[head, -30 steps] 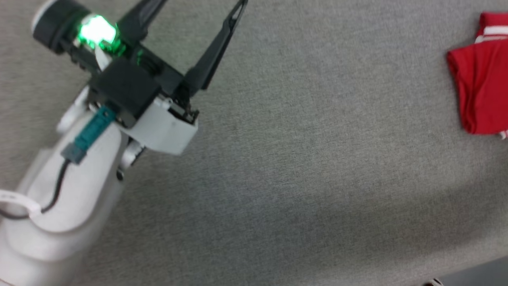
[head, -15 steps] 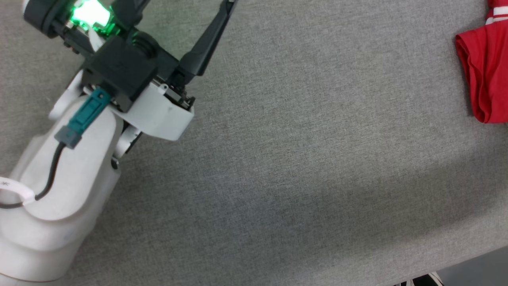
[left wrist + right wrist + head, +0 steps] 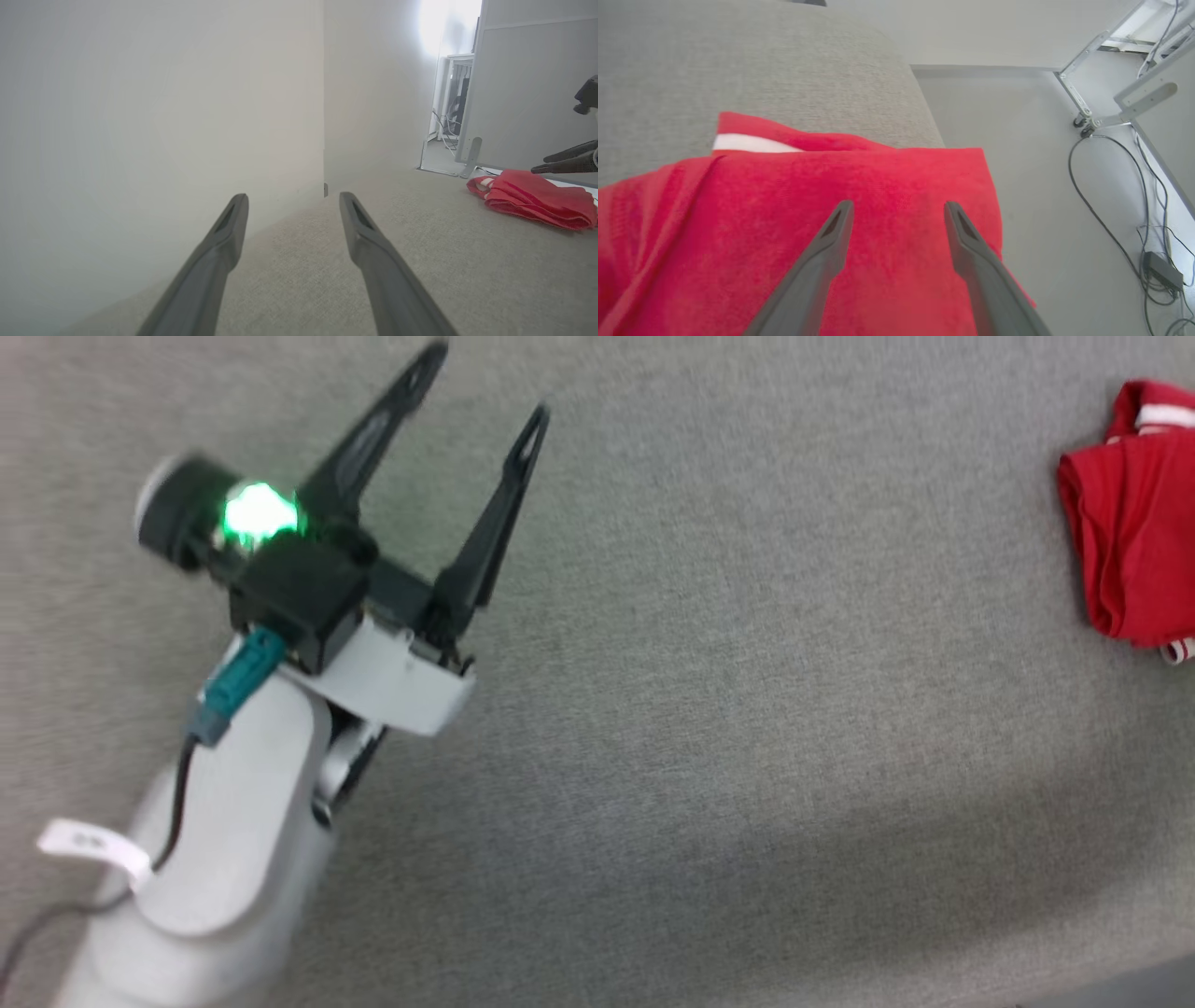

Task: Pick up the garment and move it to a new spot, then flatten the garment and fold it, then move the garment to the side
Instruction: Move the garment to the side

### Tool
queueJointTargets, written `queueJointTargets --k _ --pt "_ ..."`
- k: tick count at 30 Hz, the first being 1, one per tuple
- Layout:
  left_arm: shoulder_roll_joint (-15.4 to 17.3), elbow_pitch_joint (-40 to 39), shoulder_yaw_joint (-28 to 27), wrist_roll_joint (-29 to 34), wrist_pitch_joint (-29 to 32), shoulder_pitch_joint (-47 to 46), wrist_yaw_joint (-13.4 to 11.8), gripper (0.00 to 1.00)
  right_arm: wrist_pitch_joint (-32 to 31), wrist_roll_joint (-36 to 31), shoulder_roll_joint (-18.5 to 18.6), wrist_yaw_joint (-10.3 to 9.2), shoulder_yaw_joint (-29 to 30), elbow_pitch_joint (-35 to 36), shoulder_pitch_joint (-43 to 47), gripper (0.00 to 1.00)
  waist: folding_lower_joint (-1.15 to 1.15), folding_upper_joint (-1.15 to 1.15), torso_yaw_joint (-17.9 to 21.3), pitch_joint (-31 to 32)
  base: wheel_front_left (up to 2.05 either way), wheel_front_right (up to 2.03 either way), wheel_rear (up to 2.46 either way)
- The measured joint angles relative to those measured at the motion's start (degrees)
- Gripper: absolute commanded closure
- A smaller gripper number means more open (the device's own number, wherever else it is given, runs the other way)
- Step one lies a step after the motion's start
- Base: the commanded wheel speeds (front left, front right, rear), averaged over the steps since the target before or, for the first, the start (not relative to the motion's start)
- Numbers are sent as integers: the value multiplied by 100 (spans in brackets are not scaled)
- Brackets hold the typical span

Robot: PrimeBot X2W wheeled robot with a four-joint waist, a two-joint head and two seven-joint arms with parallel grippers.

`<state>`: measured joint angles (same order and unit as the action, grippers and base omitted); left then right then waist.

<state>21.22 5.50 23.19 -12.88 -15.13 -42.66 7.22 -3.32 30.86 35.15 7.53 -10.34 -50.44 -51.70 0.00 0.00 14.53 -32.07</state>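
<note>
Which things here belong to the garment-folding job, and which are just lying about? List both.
Job: garment; grey surface; left end effector, open; right end effector, open above the garment.
Lying about: floor cables; power brick; metal frame.

A grey, cloth-covered counter (image 3: 747, 709) ran up against a pale wall (image 3: 140, 116). Past the counter's far corner stood a grey partition (image 3: 523, 93). Beside the counter, on the pale floor (image 3: 1008, 116), a metal frame (image 3: 1073, 100) stood on a castor, with black cables (image 3: 1070, 163) and a dark adapter (image 3: 1162, 271) near it.
</note>
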Motion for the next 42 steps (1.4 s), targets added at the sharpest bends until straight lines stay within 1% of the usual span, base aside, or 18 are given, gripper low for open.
queueJointTargets --k 5,10,14,18,22,24,27,30,33,42 --pt "-354 146 -439 -26 0 805 -16 0 208 148 -123 0 -698 377 380 0 0 0 -190 403 0 0 0" --pt "-657 235 -900 -18 -1 1679 -10 0 625 309 -287 0 -1308 669 901 0 0 0 -441 864 0 0 0" --pt "-811 370 -1243 3 -1 2243 -8 0 1035 415 -442 0 -1535 694 1262 0 0 0 -674 1237 0 0 0" --pt "-954 545 -1472 38 -1 2690 9 0 1456 531 -690 0 -1570 576 1615 0 0 0 -921 1600 0 0 0" --pt "-1094 656 -1626 30 -1 3108 9 0 1701 734 -909 0 -1545 512 2028 0 0 0 -1150 1985 0 0 0" --pt "-1115 681 -1699 2 0 3329 10 0 1753 780 -988 0 -1553 556 2269 0 0 0 -1252 2185 0 0 0" --pt "-1117 686 -1805 -13 0 3672 10 0 1807 878 -1081 0 -1472 738 2556 0 0 0 -1395 2490 0 0 0" --pt "-1129 617 -1883 -13 0 3941 10 0 1822 940 -1132 0 -1230 1078 2802 0 0 0 -1524 2771 0 0 0" --pt "-1138 495 -1974 -15 0 4080 11 0 1828 705 -1154 0 -929 1596 3035 0 0 0 -1657 2986 0 0 0" --pt "-1107 358 -2172 -35 0 4428 11 0 1829 -23 -1500 0 3 2798 3963 0 0 0 -1916 3335 0 0 0"
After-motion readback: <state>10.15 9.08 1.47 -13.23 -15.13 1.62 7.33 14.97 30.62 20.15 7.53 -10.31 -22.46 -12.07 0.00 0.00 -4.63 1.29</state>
